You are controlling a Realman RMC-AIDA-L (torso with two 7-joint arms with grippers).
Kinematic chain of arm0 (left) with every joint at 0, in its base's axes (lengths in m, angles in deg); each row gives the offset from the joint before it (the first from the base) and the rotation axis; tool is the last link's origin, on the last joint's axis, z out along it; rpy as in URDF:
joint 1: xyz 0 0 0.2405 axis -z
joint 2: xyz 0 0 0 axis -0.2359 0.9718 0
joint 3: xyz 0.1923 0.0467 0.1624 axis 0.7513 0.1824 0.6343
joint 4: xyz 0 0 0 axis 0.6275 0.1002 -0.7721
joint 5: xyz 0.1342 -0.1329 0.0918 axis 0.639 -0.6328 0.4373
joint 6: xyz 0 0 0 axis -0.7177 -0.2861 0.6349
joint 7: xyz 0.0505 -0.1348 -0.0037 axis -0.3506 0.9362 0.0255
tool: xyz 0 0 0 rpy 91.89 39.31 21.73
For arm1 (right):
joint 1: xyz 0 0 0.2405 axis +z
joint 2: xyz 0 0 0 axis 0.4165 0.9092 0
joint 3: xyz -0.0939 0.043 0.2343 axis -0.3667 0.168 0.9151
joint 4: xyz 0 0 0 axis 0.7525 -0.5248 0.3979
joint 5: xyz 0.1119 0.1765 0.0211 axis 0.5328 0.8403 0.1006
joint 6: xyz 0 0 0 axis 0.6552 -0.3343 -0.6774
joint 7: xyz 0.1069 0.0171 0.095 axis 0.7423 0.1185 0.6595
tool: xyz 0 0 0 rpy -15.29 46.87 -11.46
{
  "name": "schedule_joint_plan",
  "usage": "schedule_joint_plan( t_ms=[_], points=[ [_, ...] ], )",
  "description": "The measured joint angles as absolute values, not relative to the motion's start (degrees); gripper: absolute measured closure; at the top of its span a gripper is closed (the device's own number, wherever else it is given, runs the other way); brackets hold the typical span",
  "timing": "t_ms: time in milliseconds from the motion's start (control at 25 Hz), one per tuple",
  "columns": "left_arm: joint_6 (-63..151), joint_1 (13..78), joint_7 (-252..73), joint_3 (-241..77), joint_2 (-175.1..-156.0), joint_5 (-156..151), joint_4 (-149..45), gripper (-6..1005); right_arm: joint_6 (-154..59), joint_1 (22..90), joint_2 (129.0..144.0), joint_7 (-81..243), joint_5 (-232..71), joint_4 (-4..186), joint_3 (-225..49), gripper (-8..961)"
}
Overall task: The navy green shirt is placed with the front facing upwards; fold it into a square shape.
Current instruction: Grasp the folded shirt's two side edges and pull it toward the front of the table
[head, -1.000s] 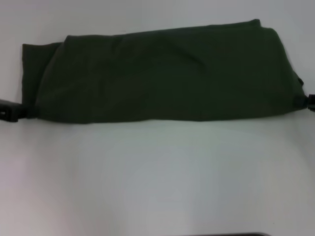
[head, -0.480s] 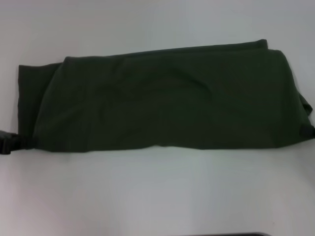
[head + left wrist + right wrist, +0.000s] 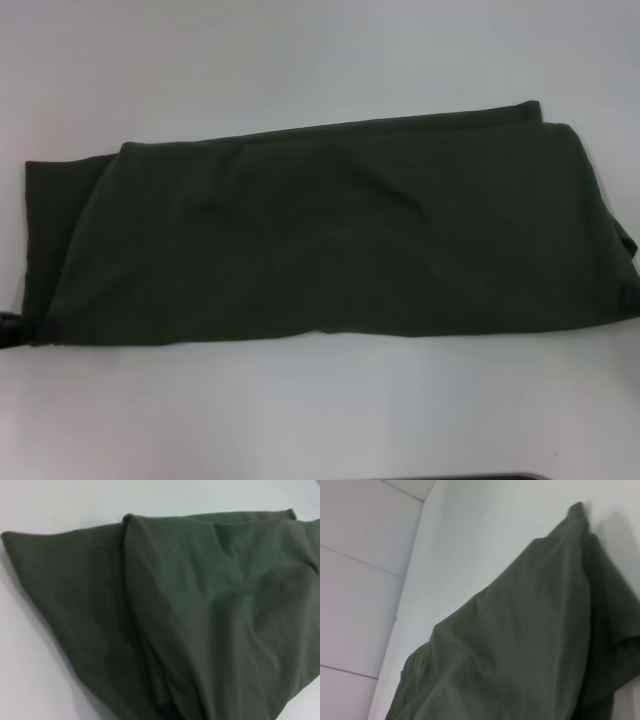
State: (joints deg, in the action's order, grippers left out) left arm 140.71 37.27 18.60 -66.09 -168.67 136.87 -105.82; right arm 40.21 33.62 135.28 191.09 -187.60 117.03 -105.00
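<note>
A: Where is the shirt (image 3: 330, 235) found?

B: It is laid flat on the white table (image 3: 320, 410), folded into a long band that runs across most of the head view, nearer the far side. Only plain dark green cloth is shown; no print is seen on the upper face. A second layer is exposed at the left end, where a narrower strip sticks out past the top fold. The far edge is slightly tilted, higher toward the right.

A: And the grippers?

B: The left gripper (image 3: 10, 330) is seen only as a small black part at the shirt's near left corner, touching the cloth edge. The right gripper (image 3: 629, 295) is seen as a small dark knob at the near right corner, against the hem. Each is cut off by the frame edge, so how far the fingers are parted cannot be told; possibly the corners are pinched, but that is not shown.

A: Is anything added by the wrist views?

B: In the left wrist view the shirt (image 3: 200, 620) is shown with soft creases and an overlapping layer. In the right wrist view the shirt (image 3: 520, 650) is shown lying on the table (image 3: 485, 540), with a pale tiled surface (image 3: 360, 580) beside the table.
</note>
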Motion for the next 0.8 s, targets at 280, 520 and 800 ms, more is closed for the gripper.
schedule_joint_plan(
  t_ms=[280, 520, 800],
  points=[
    [140.2, 37.1, 18.3, -66.3, -168.76, 138.9, -105.8, 962, 39.3, 30.9, 135.69, 190.9, -187.6, 116.9, -104.4, 939],
    [140.2, 37.2, 17.8, -66.1, -168.76, 140.4, -105.7, 960, 37.7, 29.9, 135.73, 191.0, -188.2, 116.8, -104.3, 939],
    [140.1, 37.3, 17.8, -66.1, -168.76, 141.1, -105.7, 958, 37.0, 29.9, 135.75, 190.9, -190.1, 116.8, -103.7, 939]
  ],
)
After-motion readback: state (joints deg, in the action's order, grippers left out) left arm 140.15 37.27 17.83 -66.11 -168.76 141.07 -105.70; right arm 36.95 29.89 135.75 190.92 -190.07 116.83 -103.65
